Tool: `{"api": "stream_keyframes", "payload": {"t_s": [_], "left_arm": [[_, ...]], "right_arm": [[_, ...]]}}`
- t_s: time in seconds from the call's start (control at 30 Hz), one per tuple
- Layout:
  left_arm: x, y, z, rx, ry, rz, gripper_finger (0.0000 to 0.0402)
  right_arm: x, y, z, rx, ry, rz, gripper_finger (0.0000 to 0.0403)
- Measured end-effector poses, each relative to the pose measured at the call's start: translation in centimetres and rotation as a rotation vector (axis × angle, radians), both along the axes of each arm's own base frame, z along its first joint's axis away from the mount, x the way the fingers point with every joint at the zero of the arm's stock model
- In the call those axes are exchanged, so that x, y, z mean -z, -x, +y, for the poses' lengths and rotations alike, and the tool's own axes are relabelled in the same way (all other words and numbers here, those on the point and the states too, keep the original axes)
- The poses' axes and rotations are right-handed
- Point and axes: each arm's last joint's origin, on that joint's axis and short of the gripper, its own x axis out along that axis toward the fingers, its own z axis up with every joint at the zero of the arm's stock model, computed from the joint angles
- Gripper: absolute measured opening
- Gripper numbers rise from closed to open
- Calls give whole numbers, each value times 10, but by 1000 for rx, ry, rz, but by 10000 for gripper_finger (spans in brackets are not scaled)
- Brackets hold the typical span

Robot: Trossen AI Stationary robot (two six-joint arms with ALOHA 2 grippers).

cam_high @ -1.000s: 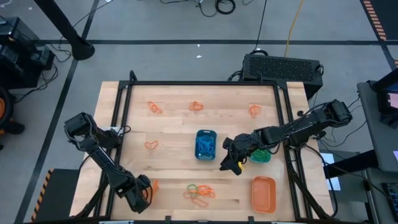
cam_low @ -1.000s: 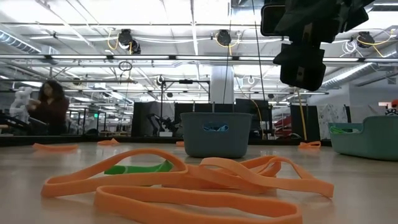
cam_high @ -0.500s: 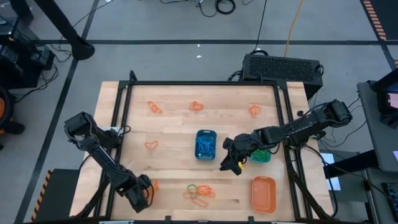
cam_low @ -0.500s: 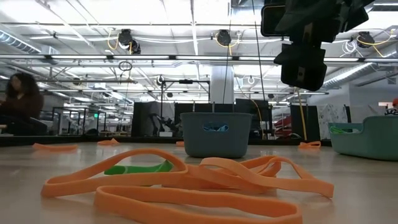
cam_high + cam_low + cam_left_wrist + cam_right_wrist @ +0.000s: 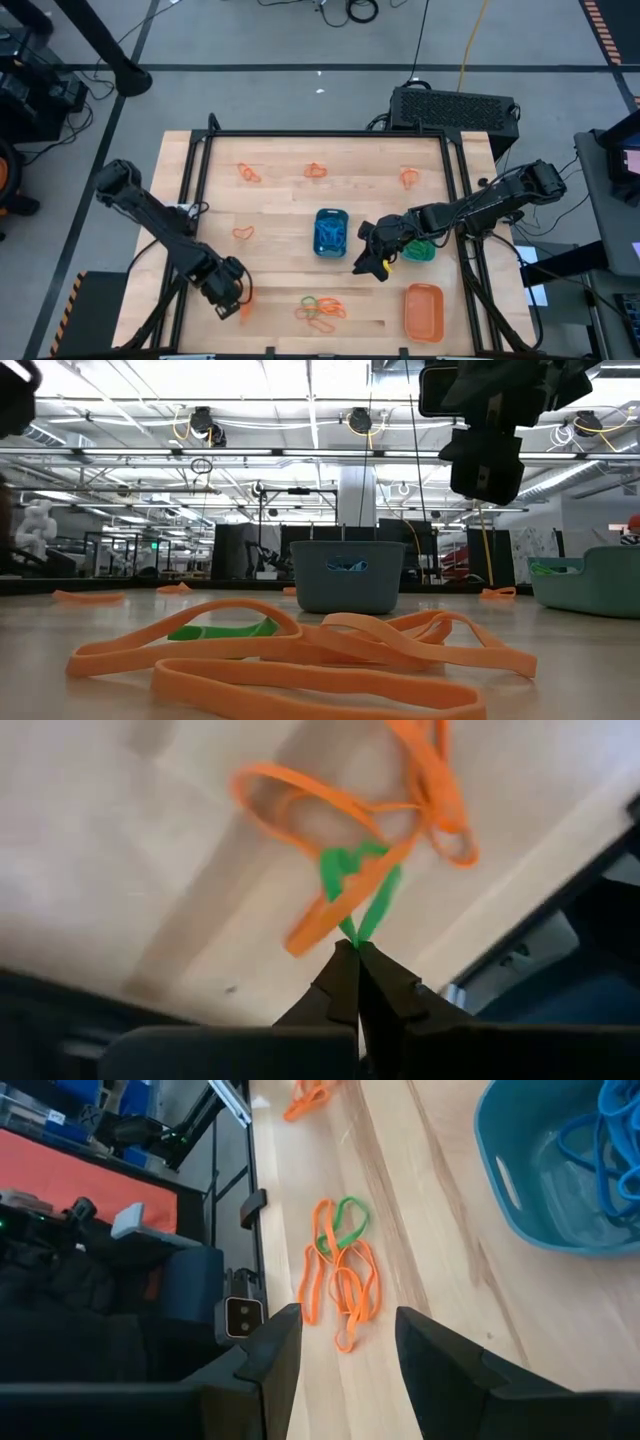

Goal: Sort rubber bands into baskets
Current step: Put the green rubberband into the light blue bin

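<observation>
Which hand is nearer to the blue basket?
Right. The right hand hovers just beside the blue basket; the left hand is far off near the table's front-left edge.

grey floor (image 5: 300,40), ceiling lights (image 5: 250,375)

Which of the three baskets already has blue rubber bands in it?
The blue basket in the middle of the table; blue rubber bands are piled inside it. The orange basket looks empty, and the green basket is half hidden by the right arm.

Blue basket (image 5: 331,232) sits centre with blue bands inside, teal basket (image 5: 420,250) right of it, orange basket (image 5: 424,311) lower right, empty. Orange-and-green rubber bands (image 5: 320,310) tangle at bottom centre; single orange ones dot the upper bench.
</observation>
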Motion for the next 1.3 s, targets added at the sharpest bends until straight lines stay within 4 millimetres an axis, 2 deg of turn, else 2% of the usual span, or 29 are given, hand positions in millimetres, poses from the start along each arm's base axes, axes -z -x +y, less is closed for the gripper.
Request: {"api": "stream_keyframes", "payload": {"t_s": [0.27,0.63,0.97,1.13,1.3], "left_arm": [[-19,-10,17,56,102,-101,0],[-13,-5,21,133,253,116,0],[-12,1,25,177,243,173,0],[-15,1,25,237,259,109,0],[-27,7,29,247,294,61,0]], "right_arm": [[-8,-4,1,5,-23,-88,155],[-10,-5,1,6,-28,-108,155],[-10,-6,-2,16,-29,-117,155],[-13,-8,-2,19,-35,-146,155],[-15,-9,-1,27,-55,-167,155]]}}
